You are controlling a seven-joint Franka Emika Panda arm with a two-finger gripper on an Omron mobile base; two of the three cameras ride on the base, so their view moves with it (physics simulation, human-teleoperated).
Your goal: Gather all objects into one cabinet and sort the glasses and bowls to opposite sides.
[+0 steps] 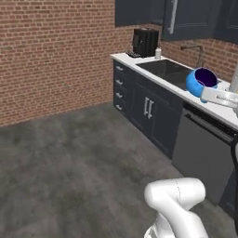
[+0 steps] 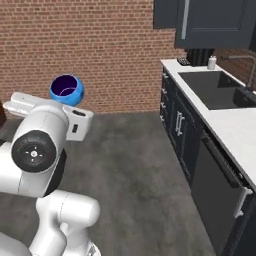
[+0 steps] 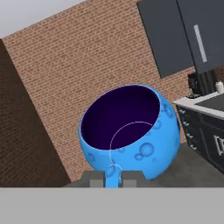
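My gripper [image 3: 112, 179] is shut on the handle of the glossy blue bowl [image 3: 131, 131], which has a dark inside and is held up in the air, tilted. The same blue bowl [image 1: 202, 81] hangs over the counter's near part in the left base view, just ahead of my white hand [image 1: 218, 96]. In the right base view the blue bowl [image 2: 66, 90] sits above my arm, against the brick wall. The dark wall cabinet [image 1: 190, 18] with its silver bar handle [image 1: 173, 16] hangs open above the sink; the cabinet [image 3: 183, 35] lies to the upper right in the hand view.
A white counter [image 1: 218, 111] runs along the wall with a dark sink [image 1: 169, 69], a faucet [image 1: 199, 52], a black coffee machine [image 1: 145, 42] and a small white bottle [image 1: 158, 53]. Dark drawers and a dishwasher [image 1: 202, 148] stand below. Grey floor [image 1: 69, 158] opens to the left.
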